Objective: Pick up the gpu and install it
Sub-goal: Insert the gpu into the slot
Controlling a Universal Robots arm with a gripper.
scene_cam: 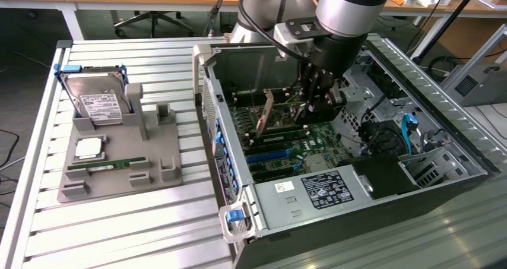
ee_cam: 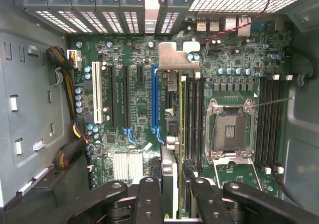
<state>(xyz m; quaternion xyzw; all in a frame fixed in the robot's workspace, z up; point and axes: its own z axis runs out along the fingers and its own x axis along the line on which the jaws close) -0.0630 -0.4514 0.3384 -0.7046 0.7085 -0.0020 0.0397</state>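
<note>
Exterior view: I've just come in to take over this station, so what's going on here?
The arm's gripper is down inside the open case, clamped on the gpu, held edge-on just over the motherboard slots. Whether the card is seated can't be told. A hard drive and memory stick sit on the tray outside.

There's the silver arm [scene_cam: 348, 8], reaching in from the far side and dropping almost straight down. The last joint is thick and upright, and the wrist [scene_cam: 336, 46] below it goes dark, a black block facing the floor. Under that hangs the gripper [scene_cam: 310, 105], slim, pointed downward, set low. Over on the wrist view, the gripper [ee_cam: 174, 206] shows its black fingers [ee_cam: 148, 199] side by side, the outer linkage bars splayed outward. The fingers are drawn in close, pinching the gpu [ee_cam: 169, 167] edge-on between them.
</note>
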